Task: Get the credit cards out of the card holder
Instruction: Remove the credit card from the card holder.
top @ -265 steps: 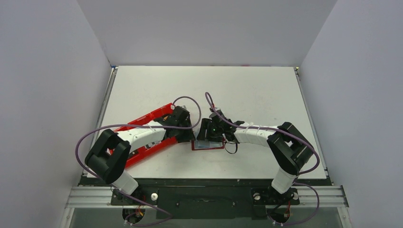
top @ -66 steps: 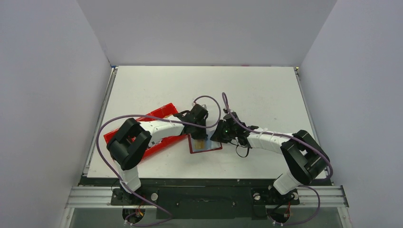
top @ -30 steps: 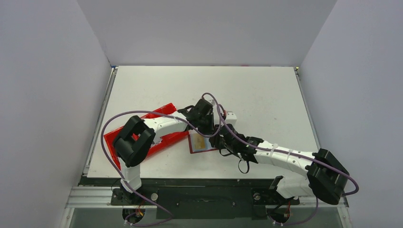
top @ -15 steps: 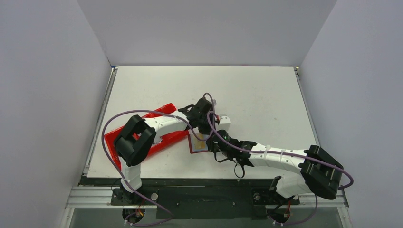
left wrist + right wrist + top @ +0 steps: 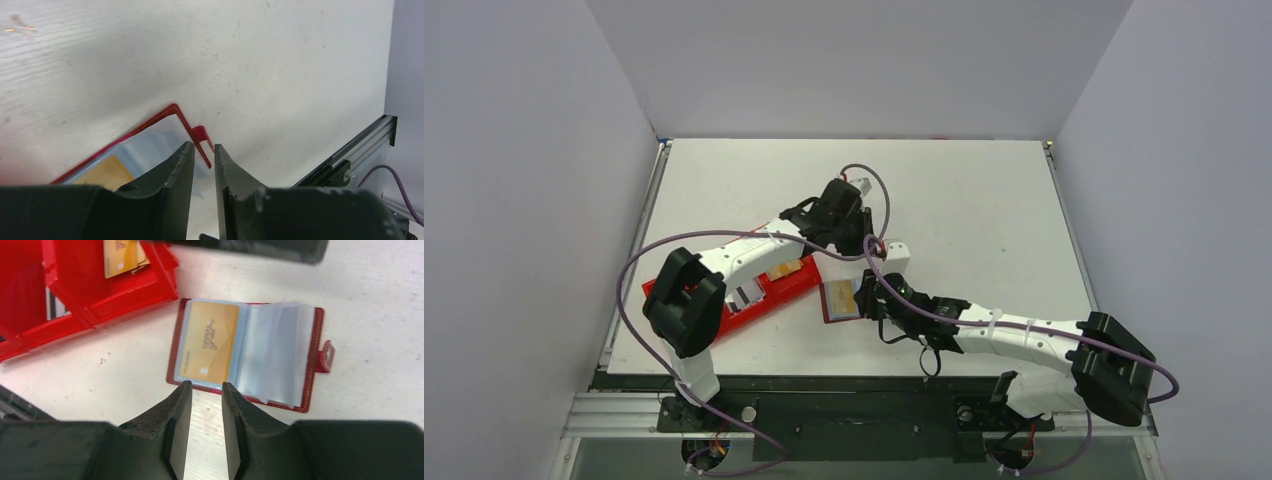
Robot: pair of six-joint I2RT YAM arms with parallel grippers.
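- The card holder point(image 5: 277, 355) is lying open and flat on the worktop point(image 5: 380, 300), just beside the near corner of the red tray point(image 5: 125, 290). Its strap tab point(image 5: 327, 356) is pointing away from the tray.
- One credit card point(image 5: 209, 342) is sitting in the pocket page nearest the tray. A second card point(image 5: 120, 257) is lying in a tray compartment, so the extraction appears to be partly done. The clear sleeves on the other page are looking empty, though their glare is hiding detail.
- The right pincer point(image 5: 205, 387) is hovering above the near edge of the holder. Its fingers are nearly together with only a slim gap, and they are gripping nothing.
- The left pincer point(image 5: 202, 150) is hanging above the tab corner of the holder. It is likewise drawn almost together and carrying nothing.
- The step in hand is probably the pull of the remaining card by the right pincer. Recommended handling:
  - Spreading the fingers only enough to straddle the thin card edge.
  - Descending on whichever card edge is standing proud of the pocket; which side the pocket mouth is facing cannot be told.
  - Drawing the card out parallel to the page, not lifting, since the light holder is likely to be dragged along.
  - Pressing the left pincer on the tab-side page as an anchor.
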